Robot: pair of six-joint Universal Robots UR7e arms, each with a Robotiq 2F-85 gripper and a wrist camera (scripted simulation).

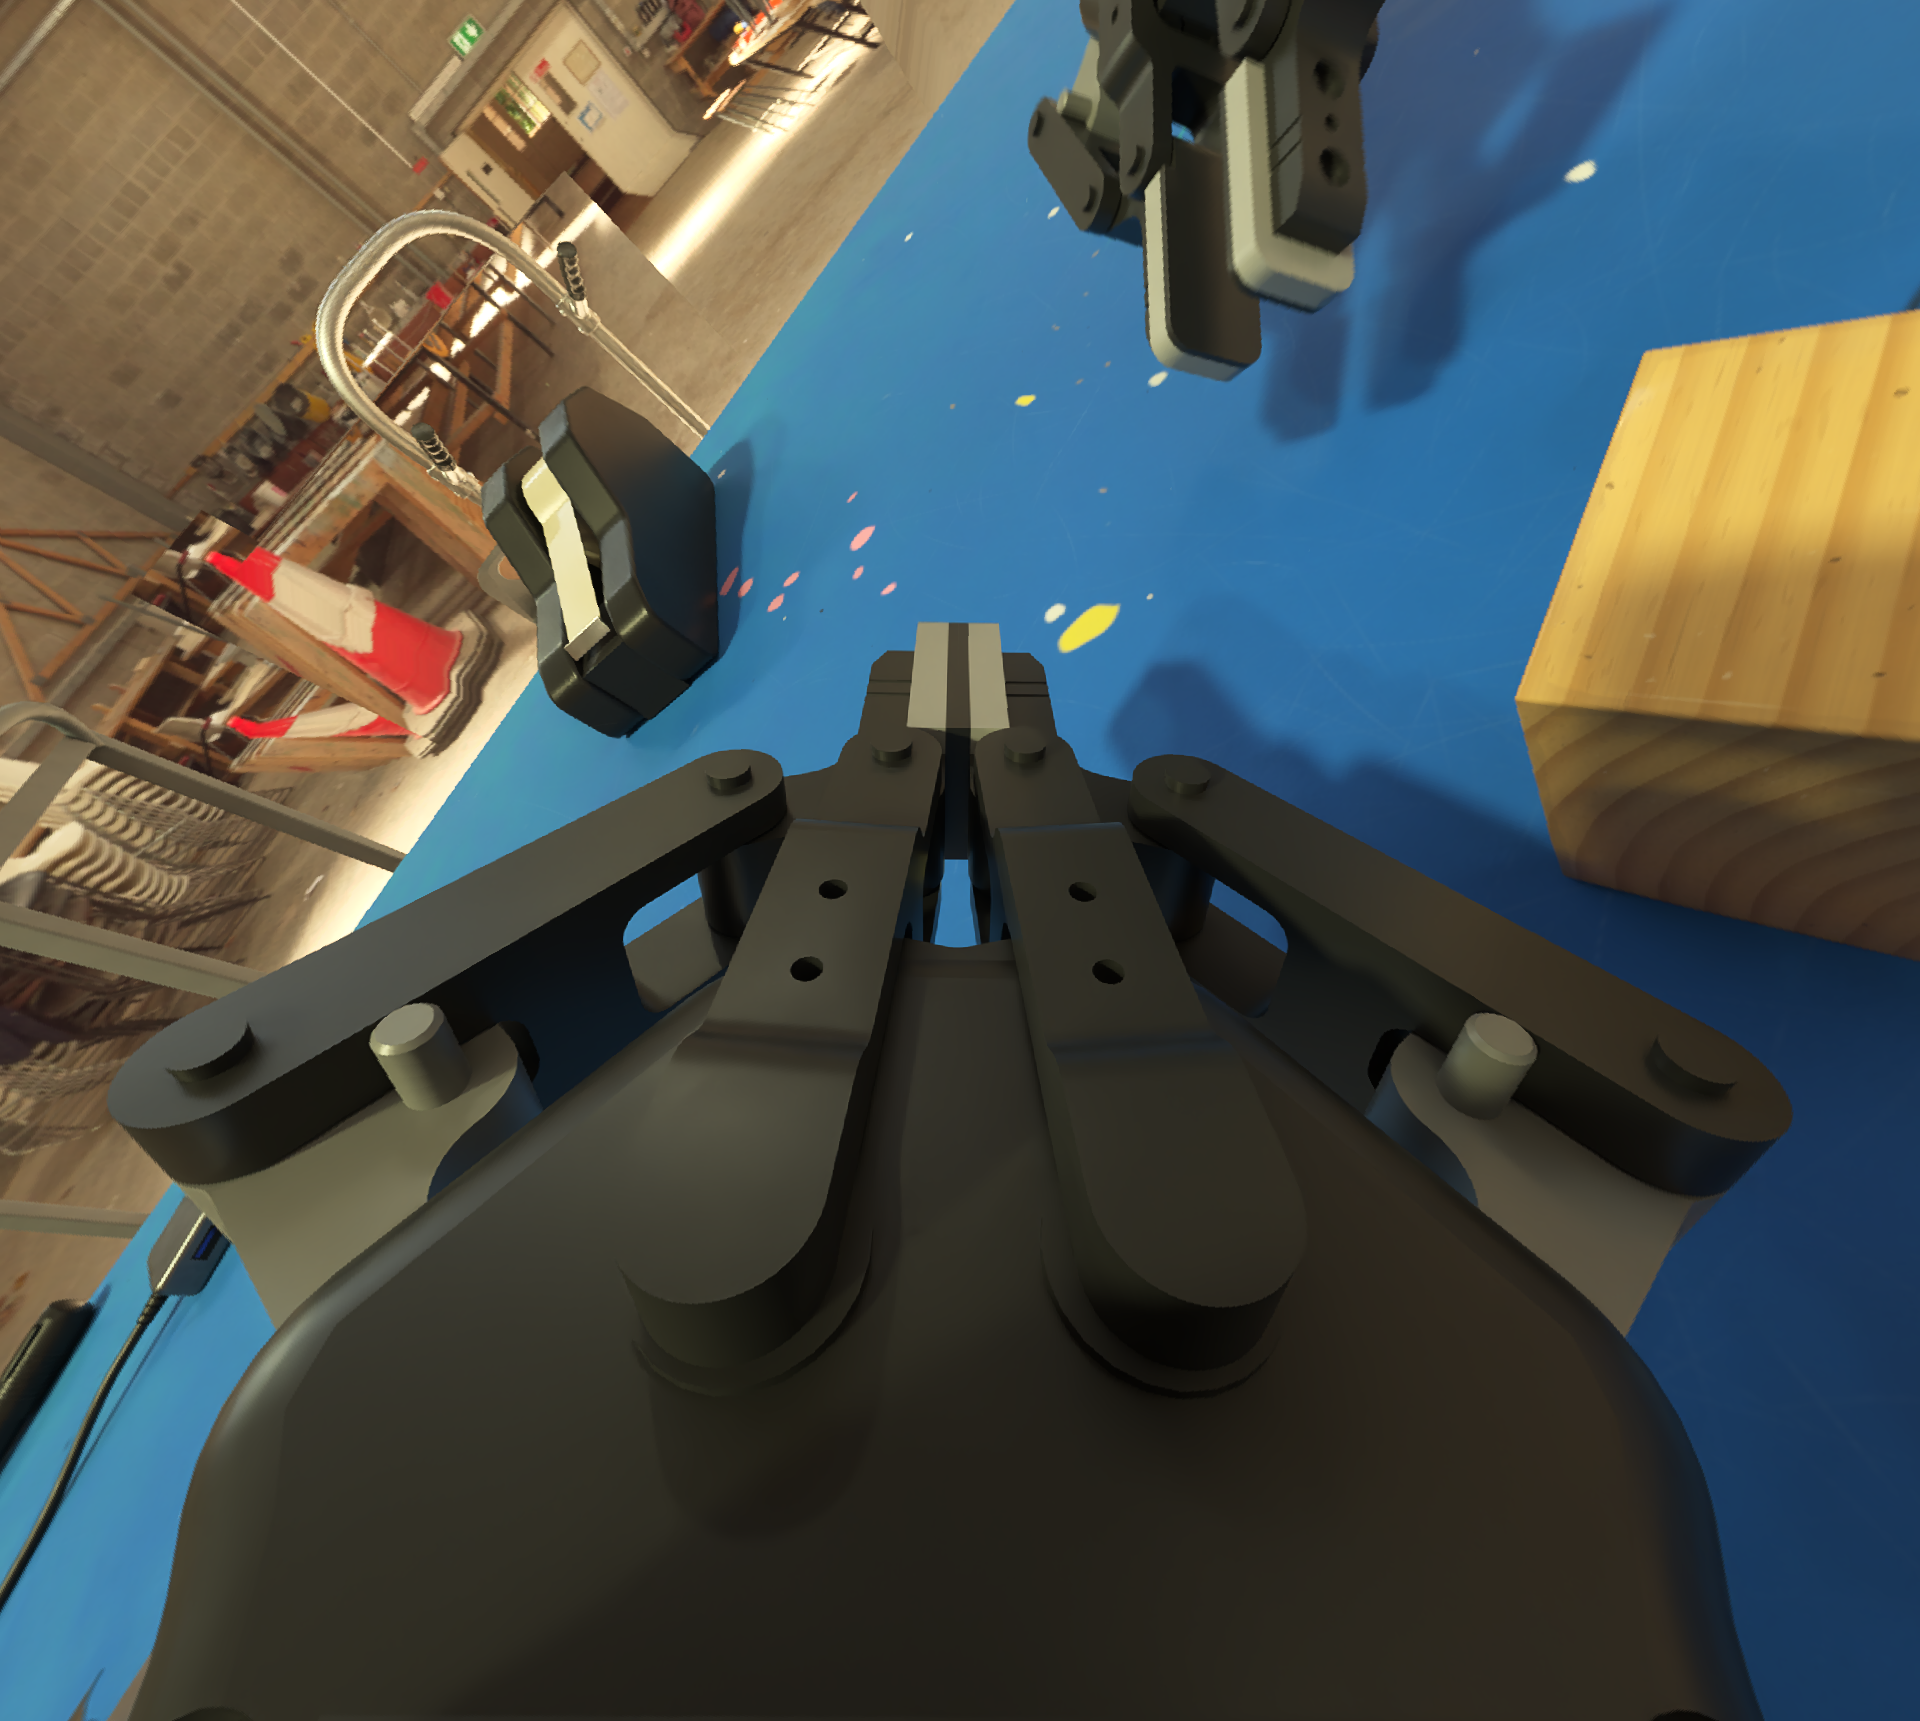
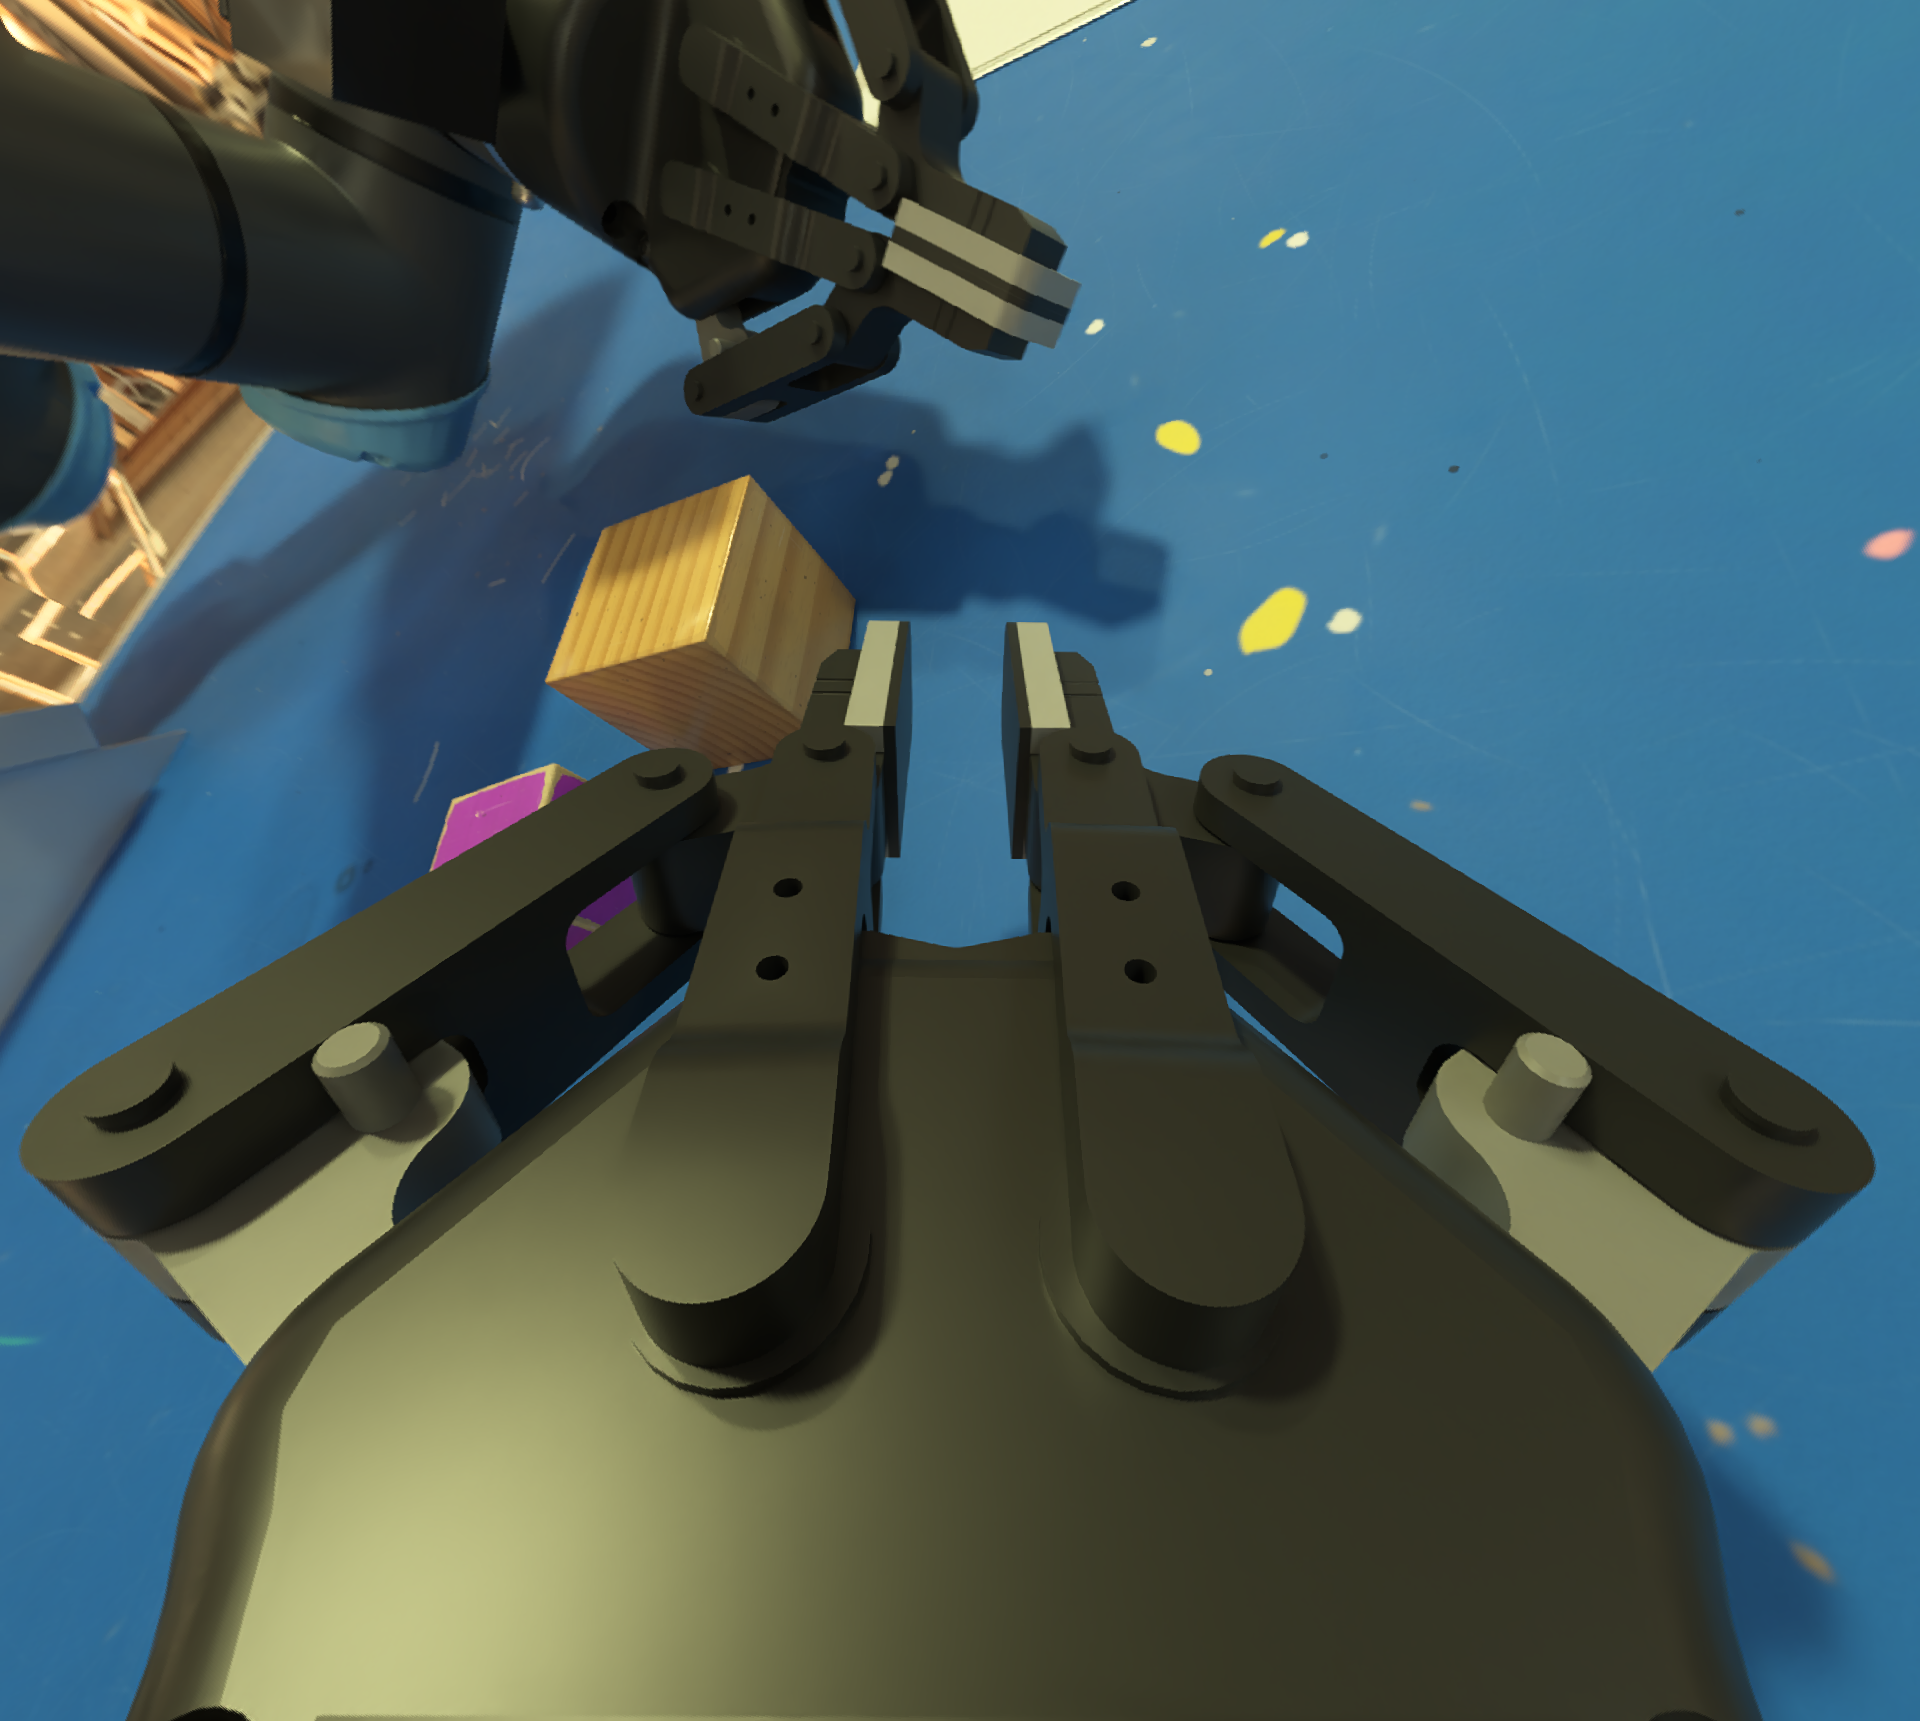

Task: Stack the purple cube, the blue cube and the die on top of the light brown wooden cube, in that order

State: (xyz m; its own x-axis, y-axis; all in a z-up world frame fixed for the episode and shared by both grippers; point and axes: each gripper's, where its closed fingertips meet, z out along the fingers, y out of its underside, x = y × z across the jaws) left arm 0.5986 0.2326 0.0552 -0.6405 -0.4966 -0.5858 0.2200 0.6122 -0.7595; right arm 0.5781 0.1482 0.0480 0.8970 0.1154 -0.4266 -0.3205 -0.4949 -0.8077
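One wooden cube [image 2: 698, 617] and one purple cube [image 2: 497, 822] on the bench [image 2: 1558, 424]; left pincer [image 1: 957, 672] pinched together, empty; right pincer [image 2: 957, 674] narrowly parted, empty.

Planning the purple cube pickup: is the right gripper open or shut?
Open. The right gripper shows blue table through the gap between its pads, holding nothing.
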